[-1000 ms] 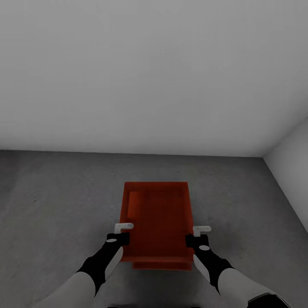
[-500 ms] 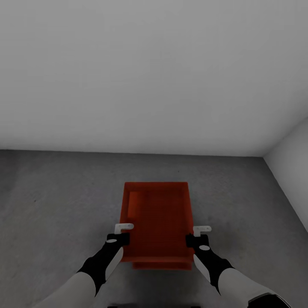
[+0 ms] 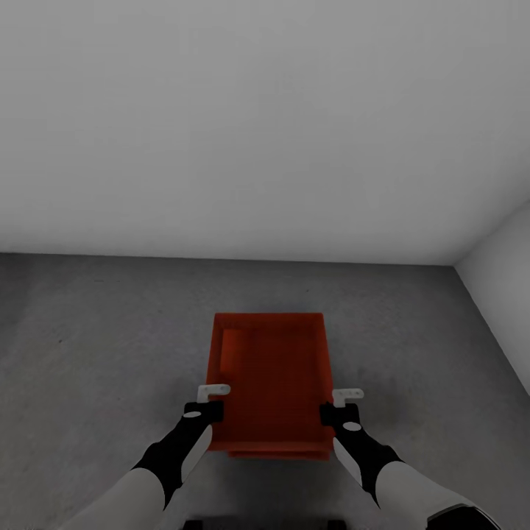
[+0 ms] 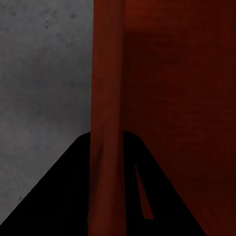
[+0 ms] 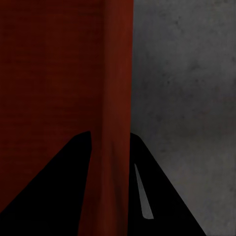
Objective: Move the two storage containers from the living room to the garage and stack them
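I hold one orange-red storage container (image 3: 269, 375) by its long sides, low over the dark grey concrete floor (image 3: 96, 331) of the garage. My left gripper (image 3: 210, 401) is shut on its left wall (image 4: 105, 98). On the opposite wall (image 5: 118, 73), my right gripper (image 3: 335, 405) is shut too. Below the held bin's near end, a thin orange-red strip of the second storage container (image 3: 276, 456) shows, almost wholly covered. Whether the two bins touch cannot be told.
A plain pale grey wall (image 3: 258, 132) rises just beyond the bins. A second pale wall (image 3: 500, 294) meets it in a corner at the right. Bare concrete lies to both sides of the bins.
The strip of the lower container showing under the held bin's near end has grown thinner. The line where wall meets floor sits slightly higher in the picture. Both grippers keep their hold.
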